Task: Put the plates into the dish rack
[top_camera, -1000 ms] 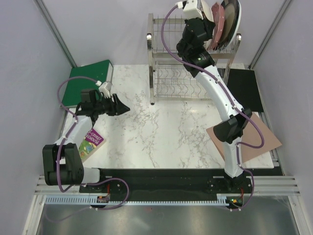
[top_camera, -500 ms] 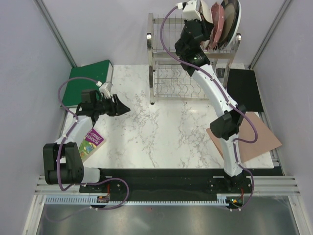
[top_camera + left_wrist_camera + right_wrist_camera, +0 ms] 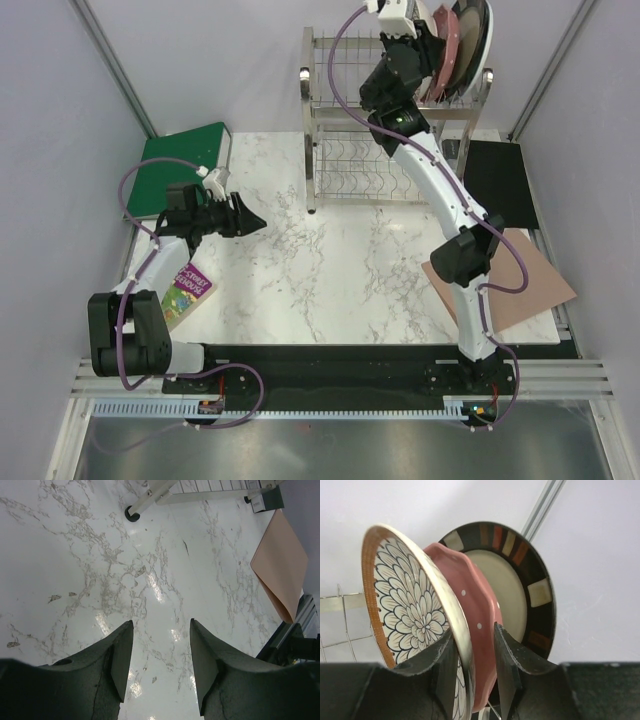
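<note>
Three plates stand on edge side by side in the top tier of the steel dish rack point(image 3: 340, 120). They are a brown-and-white petal plate point(image 3: 415, 615), a pink dotted plate point(image 3: 475, 605) and a dark-rimmed beige plate point(image 3: 520, 565). My right gripper point(image 3: 473, 628) is up at the rack's top right point(image 3: 425, 45). Its jaws straddle the petal plate's rim and stand open, with a gap on the right side where the pink plate shows. My left gripper point(image 3: 161, 622) hovers open and holds nothing above the marble table, left of centre point(image 3: 255, 222).
A green board point(image 3: 185, 165) lies at the back left and a purple booklet point(image 3: 185, 285) by the left arm. At the right lie a tan board point(image 3: 520, 280) and a black pad point(image 3: 500, 180). The rack's foot point(image 3: 132, 514) stands ahead of the left gripper.
The right gripper's jaws have parted from their shut grip on the petal plate, which now stands in the rack. The left arm has not moved.
</note>
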`<state>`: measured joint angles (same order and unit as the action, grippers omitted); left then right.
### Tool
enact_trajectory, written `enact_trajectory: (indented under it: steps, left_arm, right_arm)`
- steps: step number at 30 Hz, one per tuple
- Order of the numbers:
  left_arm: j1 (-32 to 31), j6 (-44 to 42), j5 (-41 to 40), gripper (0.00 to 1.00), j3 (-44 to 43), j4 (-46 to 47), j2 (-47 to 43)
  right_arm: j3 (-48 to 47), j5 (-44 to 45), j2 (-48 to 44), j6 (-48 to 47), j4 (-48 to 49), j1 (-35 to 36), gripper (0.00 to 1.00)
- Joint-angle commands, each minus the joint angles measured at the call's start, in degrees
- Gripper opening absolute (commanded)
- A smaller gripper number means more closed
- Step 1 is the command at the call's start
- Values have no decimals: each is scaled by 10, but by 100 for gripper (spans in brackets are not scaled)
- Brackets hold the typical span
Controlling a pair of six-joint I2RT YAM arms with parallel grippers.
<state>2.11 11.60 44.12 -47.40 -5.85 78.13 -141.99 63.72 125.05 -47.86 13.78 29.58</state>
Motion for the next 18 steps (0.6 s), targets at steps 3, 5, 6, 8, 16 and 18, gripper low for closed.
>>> enact_trajectory:
  steps: [3, 5, 6, 8, 16, 18]
  left_arm:
    - [-3, 18, 23, 56, -2, 17, -11]
    - [-3, 13, 19, 56, 0, 18, -14]
    - [-4, 7, 16, 57, 2, 18, -20]
    - [-8, -2, 4, 59, 5, 16, -31]
    - [-34, -60, -34, 100, -45, -47, -77]
    - [-41, -77, -39, 100, -64, -64, -97]
  right_arm:
    - [-12, -44, -79, -89, 113, 43, 41]
    - [-12, -57, -93, -107, 131, 56, 41]
    - [-12, -64, -97, -109, 138, 66, 42]
    - [-10, -67, -117, -111, 143, 76, 43]
    - [223, -88, -326, 0, 32, 94, 78]
    - [301, -81, -372, 30, -21, 96, 96]
